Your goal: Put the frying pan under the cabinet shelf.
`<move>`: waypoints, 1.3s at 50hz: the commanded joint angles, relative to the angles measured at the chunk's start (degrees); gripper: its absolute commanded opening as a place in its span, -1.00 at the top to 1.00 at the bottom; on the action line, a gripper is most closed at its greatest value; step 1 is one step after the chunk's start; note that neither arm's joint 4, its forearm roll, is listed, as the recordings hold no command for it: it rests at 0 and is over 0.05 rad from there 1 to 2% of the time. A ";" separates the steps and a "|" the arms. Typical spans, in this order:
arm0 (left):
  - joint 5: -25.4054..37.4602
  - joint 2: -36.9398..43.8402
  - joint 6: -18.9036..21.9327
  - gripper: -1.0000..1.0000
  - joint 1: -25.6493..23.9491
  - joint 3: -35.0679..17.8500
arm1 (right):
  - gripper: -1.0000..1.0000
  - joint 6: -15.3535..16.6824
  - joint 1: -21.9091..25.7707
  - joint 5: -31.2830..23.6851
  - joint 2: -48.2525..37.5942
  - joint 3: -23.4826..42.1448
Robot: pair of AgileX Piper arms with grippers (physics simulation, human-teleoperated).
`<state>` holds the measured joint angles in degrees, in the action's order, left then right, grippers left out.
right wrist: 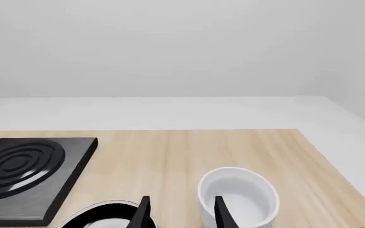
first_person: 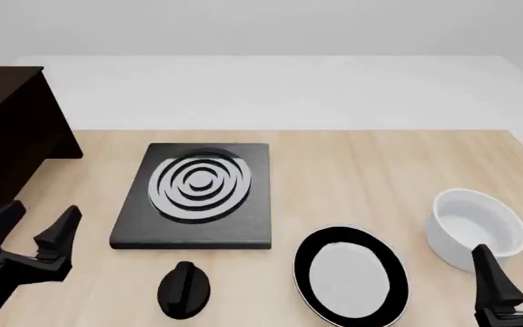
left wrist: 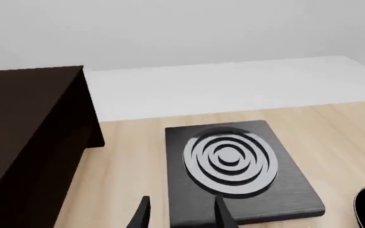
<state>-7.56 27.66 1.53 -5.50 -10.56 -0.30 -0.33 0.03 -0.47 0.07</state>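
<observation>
A: What is cut off or hidden in the front view?

B: The cabinet (first_person: 7,129) runs off the left edge, so only its right end and part of its flat top show; the space beneath it cannot be seen. The pan (first_person: 351,274) lies on the table (first_person: 361,177) at near centre-right, its lower rim clipped by the frame. Its handle cannot be made out. A black knob (first_person: 185,289) sits apart to its left, below the slab (first_person: 196,194).

A: And the claws?

B: The left claw (first_person: 33,228), near the cabinet, is released and empty. The right claw (first_person: 516,262) is also spread with nothing held, just beside the bowl (first_person: 476,227); its right finger is partly cropped.

A: Any writing?

B: No legible marks; the slab carries only grey rings.
</observation>
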 commanded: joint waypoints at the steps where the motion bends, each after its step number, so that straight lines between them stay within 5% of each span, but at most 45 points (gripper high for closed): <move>1: 1.73 15.14 -1.47 -1.00 -8.18 -11.53 | -1.00 -0.38 -0.12 -0.37 0.32 -0.03; 10: 6.98 30.08 -6.09 -1.00 -15.29 -20.45 | -1.00 -0.91 -0.30 0.33 0.43 0.04; 32: 24.70 36.30 -6.64 -1.00 -31.90 -35.28 | -1.00 -0.50 -0.67 0.37 0.44 0.06; 39: 29.14 39.06 -13.09 -1.00 -40.02 -38.24 | -1.00 -0.53 -0.91 0.52 0.44 0.06; 52: 27.98 41.39 -16.89 -1.00 -46.49 -39.79 | -1.00 -0.56 -0.89 0.28 0.44 0.04; 65: 21.26 45.73 -29.39 -1.00 -56.24 -36.73 | -1.00 -0.84 -0.85 -0.24 0.42 -0.01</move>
<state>17.11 70.85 -20.36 -55.32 -48.40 -0.96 -1.22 0.09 -0.04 0.09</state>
